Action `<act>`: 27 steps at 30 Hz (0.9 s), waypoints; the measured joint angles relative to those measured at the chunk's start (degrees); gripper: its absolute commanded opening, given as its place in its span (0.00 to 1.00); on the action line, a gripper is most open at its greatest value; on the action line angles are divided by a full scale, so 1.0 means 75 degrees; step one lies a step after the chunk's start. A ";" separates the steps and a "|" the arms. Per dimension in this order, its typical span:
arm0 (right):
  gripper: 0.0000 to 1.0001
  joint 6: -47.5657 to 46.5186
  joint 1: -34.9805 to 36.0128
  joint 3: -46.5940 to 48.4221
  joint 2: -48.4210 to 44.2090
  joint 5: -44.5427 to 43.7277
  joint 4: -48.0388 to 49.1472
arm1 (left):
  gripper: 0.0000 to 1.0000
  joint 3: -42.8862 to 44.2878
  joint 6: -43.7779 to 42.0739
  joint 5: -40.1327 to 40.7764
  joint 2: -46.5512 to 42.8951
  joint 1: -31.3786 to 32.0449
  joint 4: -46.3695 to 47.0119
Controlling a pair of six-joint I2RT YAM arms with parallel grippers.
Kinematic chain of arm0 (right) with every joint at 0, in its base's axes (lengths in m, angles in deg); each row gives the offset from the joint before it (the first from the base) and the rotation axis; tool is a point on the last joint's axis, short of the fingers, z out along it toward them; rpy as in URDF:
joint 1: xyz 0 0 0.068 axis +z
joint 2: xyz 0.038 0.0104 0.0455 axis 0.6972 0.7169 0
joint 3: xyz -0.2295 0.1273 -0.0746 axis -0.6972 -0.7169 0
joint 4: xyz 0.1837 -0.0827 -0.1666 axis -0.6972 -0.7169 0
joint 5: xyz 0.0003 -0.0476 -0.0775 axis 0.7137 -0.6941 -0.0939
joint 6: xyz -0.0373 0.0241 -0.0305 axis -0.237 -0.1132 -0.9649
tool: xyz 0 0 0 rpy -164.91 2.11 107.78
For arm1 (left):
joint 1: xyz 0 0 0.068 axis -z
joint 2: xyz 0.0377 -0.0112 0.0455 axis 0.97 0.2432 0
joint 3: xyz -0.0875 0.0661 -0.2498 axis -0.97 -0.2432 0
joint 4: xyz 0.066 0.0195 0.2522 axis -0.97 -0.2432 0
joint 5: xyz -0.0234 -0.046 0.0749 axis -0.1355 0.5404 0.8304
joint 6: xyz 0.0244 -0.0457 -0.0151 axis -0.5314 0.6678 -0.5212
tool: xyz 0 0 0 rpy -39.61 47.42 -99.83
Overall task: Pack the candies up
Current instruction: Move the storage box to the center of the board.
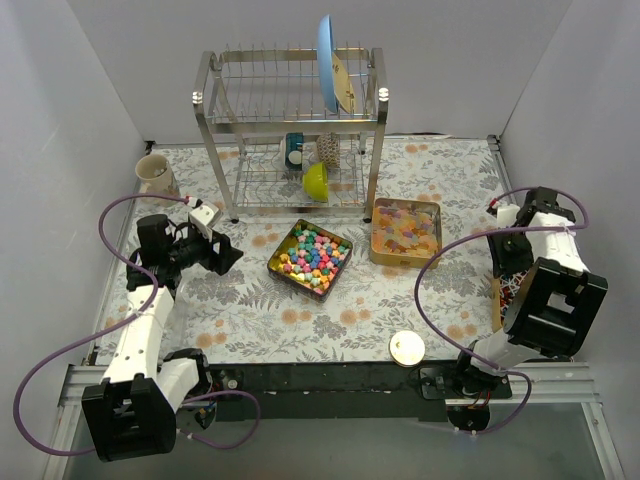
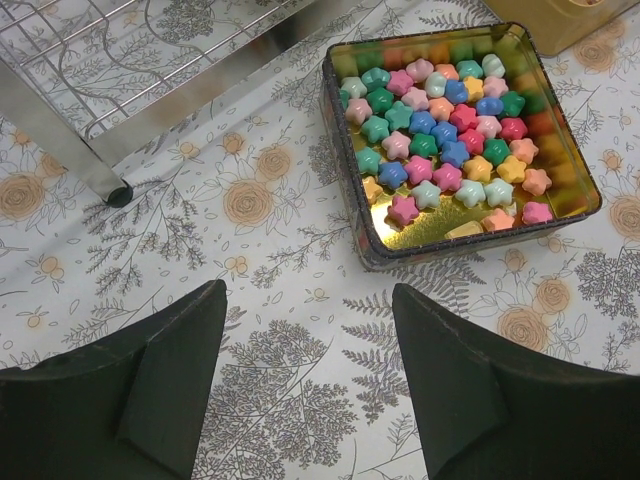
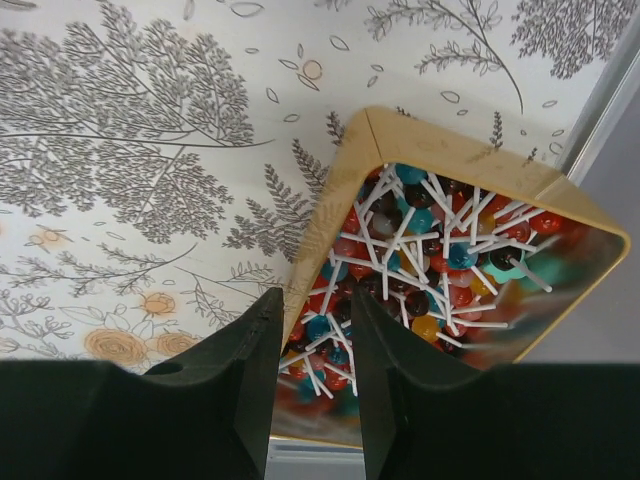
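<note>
Top cam: left arm (image 1: pixel 140 320) stretched forward. The left gripper (image 1: pixel 222 254) sits well above the table (image 1: pixel 250 320), tips aimed at the star-candy tin (image 1: pixel 310 257) just ahead of them. The second tin (image 1: pixel 405 232), holding the orange-yellow rounds (image 1: pixel 400 225), sits beyond that, farther from the tips. The whitish round disc lies well apart from both pincers, near the front edge. The right arm (image 1: pixel 555 295) is folded back on itself, wrist tipped down over the lollipop tin (image 1: pixel 503 297) at the table's side edge. Its pincer is mostly hidden by the arm here.

Left wrist cam: left gripper released, fingers (image 2: pixel 170 370) wide apart, nothing between them. The star candies (image 2: pixel 440 140) are in their tin, ahead and to the right of the tips, not centred between the jaws. The rack leg (image 2: pixel 70 150) is ahead-left. My read: the tins are lidless so the contents stay reachable, and that spread suits a tin wall, not one candy.

Right wrist cam: right gripper (image 3: pixel 315 300) points steeply down, jaws parted by a narrow gap, nothing visibly pinched. The lollipops (image 3: pixel 420 250) are heaped in their tin just ahead of and below the tips, with the tin's corner rim right by them. The narrow gap probably suits the thin sticks.
</note>
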 measured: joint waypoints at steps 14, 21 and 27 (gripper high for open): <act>0.13 -0.0195 -0.0149 -0.0391 0.0836 -0.0568 0.0487 | 0.67 -0.0023 0.0189 0.0061 0.0032 0.0006 0.0020; 0.05 -0.0312 0.0052 0.0230 0.1370 -0.0411 0.0423 | 0.66 -0.0023 0.0268 0.0114 0.0219 0.0006 0.0015; 0.04 -0.0402 0.0895 0.0627 0.1655 -0.0096 0.0446 | 0.66 -0.0023 0.0323 0.0122 0.0259 0.0006 0.0000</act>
